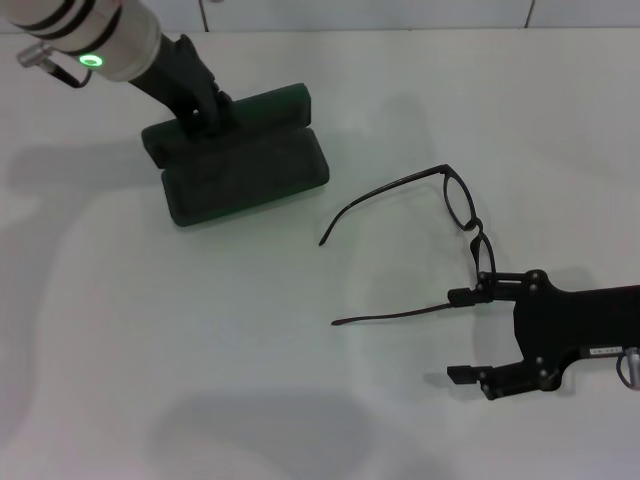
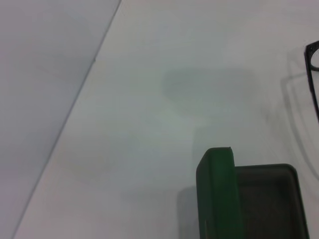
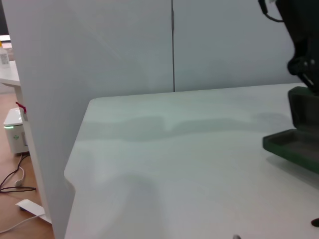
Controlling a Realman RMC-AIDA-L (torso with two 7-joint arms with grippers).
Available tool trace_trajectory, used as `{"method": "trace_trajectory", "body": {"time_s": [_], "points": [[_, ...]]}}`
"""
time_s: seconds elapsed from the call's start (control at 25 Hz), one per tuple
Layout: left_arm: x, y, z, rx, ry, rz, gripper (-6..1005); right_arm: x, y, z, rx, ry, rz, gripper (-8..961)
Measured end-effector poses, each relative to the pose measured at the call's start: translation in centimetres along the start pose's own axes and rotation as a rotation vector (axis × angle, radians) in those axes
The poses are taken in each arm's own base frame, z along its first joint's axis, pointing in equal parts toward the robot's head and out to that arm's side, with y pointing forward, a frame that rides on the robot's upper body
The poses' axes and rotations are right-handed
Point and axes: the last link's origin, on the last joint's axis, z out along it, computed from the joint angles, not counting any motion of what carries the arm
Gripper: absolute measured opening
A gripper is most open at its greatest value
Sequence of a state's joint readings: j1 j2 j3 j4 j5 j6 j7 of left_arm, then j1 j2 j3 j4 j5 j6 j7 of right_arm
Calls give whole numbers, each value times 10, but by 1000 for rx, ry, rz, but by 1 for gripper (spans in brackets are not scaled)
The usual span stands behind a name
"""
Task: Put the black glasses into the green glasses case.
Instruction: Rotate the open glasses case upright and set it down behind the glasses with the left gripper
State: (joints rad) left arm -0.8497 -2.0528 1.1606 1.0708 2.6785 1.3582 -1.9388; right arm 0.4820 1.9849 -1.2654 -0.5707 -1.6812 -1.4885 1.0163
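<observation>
The green glasses case point(image 1: 245, 172) lies open at the table's far left, its lid point(image 1: 272, 104) raised behind the base. My left gripper point(image 1: 200, 112) is at the lid's back edge, touching the case. The case's green rim point(image 2: 219, 194) and dark interior show at the lower right of the left wrist view. The black glasses point(image 1: 472, 228) lie unfolded at mid-right, temple arms pointing left. A bit of the frame point(image 2: 313, 84) shows in the left wrist view. My right gripper point(image 1: 460, 336) is open low at the right. Its upper finger point(image 1: 466, 296) is by the near temple arm's hinge end.
The white table point(image 1: 200, 350) spreads between the case and the glasses. The right wrist view shows the table's far edge, a grey wall, the case point(image 3: 294, 142) and the left arm point(image 3: 304, 40) above it.
</observation>
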Motion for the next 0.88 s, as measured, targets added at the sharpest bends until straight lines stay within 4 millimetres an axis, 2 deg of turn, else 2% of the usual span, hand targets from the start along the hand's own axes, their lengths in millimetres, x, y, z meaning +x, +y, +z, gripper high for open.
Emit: {"method": "trace_trajectory", "body": {"time_s": [0.56, 0.88], "points": [[20, 26, 15, -68, -12, 96, 203, 4, 4, -2, 0, 0, 12, 821], [21, 27, 16, -65, -12, 101, 204, 4, 5, -1, -2, 1, 12, 814]]}}
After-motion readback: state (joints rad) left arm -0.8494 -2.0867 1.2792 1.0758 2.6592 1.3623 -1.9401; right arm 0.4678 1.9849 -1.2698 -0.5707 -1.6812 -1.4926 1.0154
